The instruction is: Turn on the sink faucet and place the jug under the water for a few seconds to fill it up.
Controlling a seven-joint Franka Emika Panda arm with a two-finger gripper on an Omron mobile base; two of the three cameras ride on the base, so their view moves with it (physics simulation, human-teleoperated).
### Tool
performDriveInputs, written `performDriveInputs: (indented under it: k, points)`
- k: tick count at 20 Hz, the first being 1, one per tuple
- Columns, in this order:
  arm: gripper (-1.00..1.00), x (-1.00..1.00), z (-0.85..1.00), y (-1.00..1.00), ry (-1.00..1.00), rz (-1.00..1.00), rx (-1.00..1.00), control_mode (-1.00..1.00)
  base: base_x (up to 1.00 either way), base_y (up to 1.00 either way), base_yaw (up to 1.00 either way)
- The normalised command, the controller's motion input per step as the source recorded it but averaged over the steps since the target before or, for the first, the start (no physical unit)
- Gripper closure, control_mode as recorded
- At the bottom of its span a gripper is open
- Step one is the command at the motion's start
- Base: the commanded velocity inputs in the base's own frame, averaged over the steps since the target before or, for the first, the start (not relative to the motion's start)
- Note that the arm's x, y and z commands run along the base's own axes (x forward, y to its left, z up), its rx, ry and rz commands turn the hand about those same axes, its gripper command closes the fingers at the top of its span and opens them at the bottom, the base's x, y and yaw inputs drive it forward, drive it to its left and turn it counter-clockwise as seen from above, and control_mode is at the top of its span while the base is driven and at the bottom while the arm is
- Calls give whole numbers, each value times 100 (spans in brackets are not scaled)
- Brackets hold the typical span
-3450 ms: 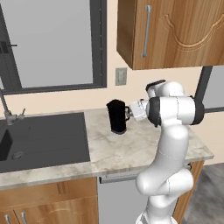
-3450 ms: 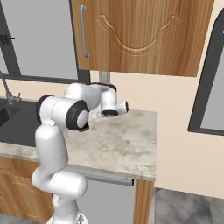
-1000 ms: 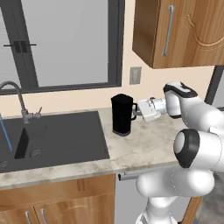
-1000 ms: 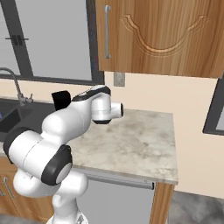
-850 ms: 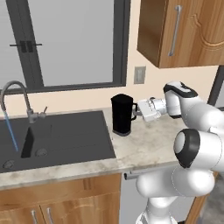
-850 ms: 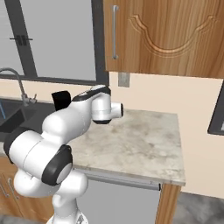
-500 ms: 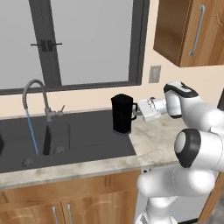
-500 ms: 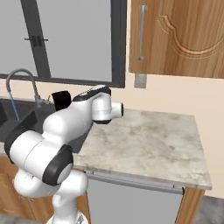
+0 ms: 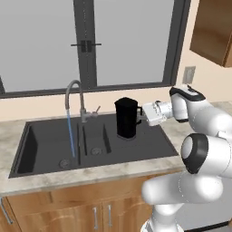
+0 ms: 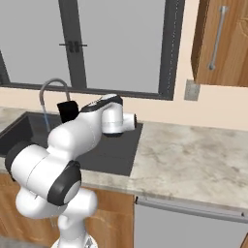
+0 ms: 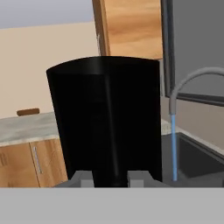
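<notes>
The black jug (image 9: 126,118) hangs over the right side of the dark sink (image 9: 41,147), and my gripper (image 9: 140,116) is shut on its side handle from the right. In the hand view the jug (image 11: 105,122) stands upright and close, its handle running down between my gripper (image 11: 111,178) fingers. The grey sink faucet (image 9: 74,94) arches left of the jug, and a thin blue stream of water (image 9: 70,136) falls from it into the left basin. Jug and stream are apart. In the right base view my arm hides all but the top of the jug (image 10: 68,110) beside the faucet (image 10: 50,86).
A large window runs behind the sink. The faucet's lever (image 9: 94,112) points right, toward the jug. Marble counter (image 10: 193,164) stretches right of the sink, with a wall outlet (image 9: 188,74) and wooden upper cabinets (image 10: 220,41) above it. Wooden cabinet doors (image 9: 90,213) sit below.
The whole picture has shifted: the base has driven left along the counter. The sink and faucet have come to the middle, and the held jug is now over the sink instead of the counter.
</notes>
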Motion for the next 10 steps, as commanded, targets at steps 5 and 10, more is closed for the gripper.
performDriveInputs:
  k: [5, 10]
  points:
    - [100, 0, 0, 0, 0, 0, 0, 100, 0, 68, 0]
    - [100, 0, 0, 0, 0, 0, 0, 100, 0, 69, 0]
